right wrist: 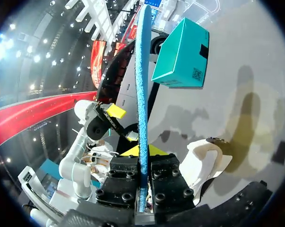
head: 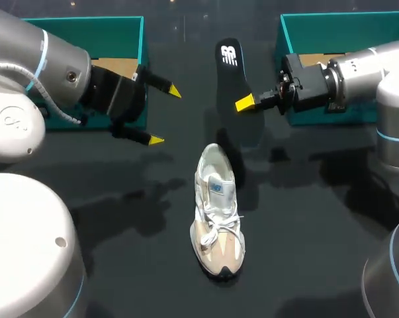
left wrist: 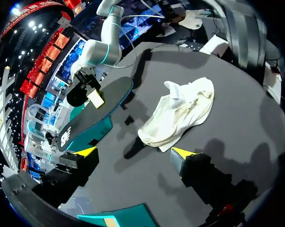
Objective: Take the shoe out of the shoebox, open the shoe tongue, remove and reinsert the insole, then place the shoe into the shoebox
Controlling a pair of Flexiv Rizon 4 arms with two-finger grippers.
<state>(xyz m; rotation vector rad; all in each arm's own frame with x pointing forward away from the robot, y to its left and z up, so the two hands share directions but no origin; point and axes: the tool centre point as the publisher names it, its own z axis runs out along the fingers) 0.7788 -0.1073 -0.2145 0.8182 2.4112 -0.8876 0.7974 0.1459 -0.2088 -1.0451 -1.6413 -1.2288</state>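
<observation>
A white and beige shoe (head: 216,218) lies on the dark table, toe toward the front edge. My right gripper (head: 247,103) is shut on the black insole (head: 229,66), which it holds up off the table behind the shoe. In the right wrist view the insole (right wrist: 141,85) stands edge-on, blue, clamped between the fingers (right wrist: 166,172), with the shoe (right wrist: 206,158) below and beside them. My left gripper (head: 165,116) hangs open and empty to the left of the insole. In the left wrist view it (left wrist: 135,153) points at the shoe (left wrist: 180,111) and the insole (left wrist: 92,116).
A teal shoebox (head: 130,30) stands at the back left behind my left arm. A second teal box (head: 298,26) stands at the back right, partly hidden by my right arm. The left box (right wrist: 182,54) also shows in the right wrist view.
</observation>
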